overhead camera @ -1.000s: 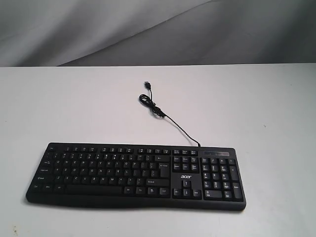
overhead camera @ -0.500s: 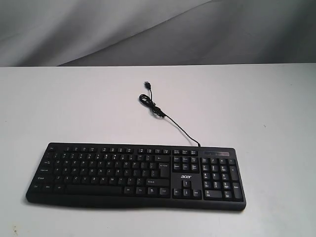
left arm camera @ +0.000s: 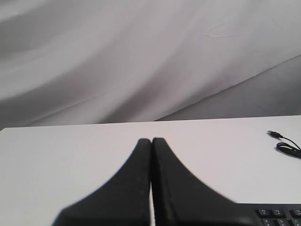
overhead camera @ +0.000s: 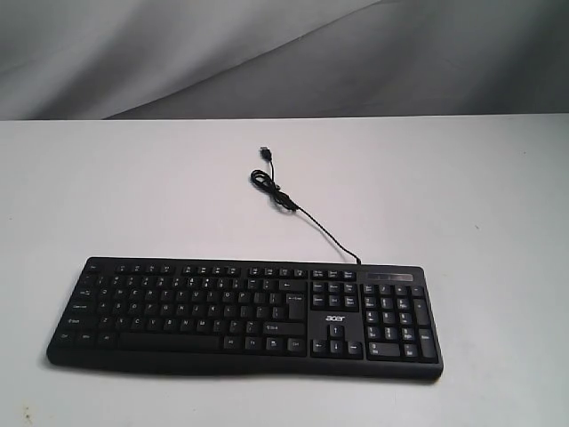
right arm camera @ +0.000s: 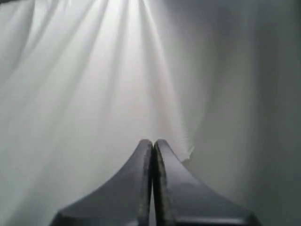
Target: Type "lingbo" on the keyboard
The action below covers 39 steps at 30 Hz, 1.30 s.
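Observation:
The black keyboard (overhead camera: 244,316) lies flat near the front of the white table (overhead camera: 462,196), number pad to the right. Its thin cable (overhead camera: 307,218) runs back to a loose USB plug (overhead camera: 265,152). Neither arm shows in the exterior view. In the left wrist view my left gripper (left arm camera: 151,140) is shut with nothing in it, above the table, and a corner of the keyboard (left arm camera: 277,214) and the cable (left arm camera: 284,145) show at the edge. My right gripper (right arm camera: 153,141) is shut and empty, facing only pale cloth.
A grey-white draped cloth (overhead camera: 178,53) hangs behind the table's far edge. Bare white tabletop surrounds the keyboard on the left, right and behind, apart from the coiled cable.

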Each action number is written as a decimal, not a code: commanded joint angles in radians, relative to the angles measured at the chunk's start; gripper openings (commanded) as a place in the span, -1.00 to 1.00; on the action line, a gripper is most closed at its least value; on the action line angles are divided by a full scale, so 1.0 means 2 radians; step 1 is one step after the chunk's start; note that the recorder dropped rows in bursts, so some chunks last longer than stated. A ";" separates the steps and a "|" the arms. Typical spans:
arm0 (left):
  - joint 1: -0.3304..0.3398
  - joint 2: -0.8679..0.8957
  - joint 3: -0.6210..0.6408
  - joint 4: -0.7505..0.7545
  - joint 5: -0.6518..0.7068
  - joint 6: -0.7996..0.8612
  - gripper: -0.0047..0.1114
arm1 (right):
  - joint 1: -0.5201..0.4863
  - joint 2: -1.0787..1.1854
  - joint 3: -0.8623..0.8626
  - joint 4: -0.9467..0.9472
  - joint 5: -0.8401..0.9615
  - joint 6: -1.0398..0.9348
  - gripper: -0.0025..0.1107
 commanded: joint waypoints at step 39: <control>-0.003 -0.002 0.002 0.000 -0.004 -0.001 -0.91 | 0.399 0.752 -0.403 0.583 0.397 -0.913 -0.96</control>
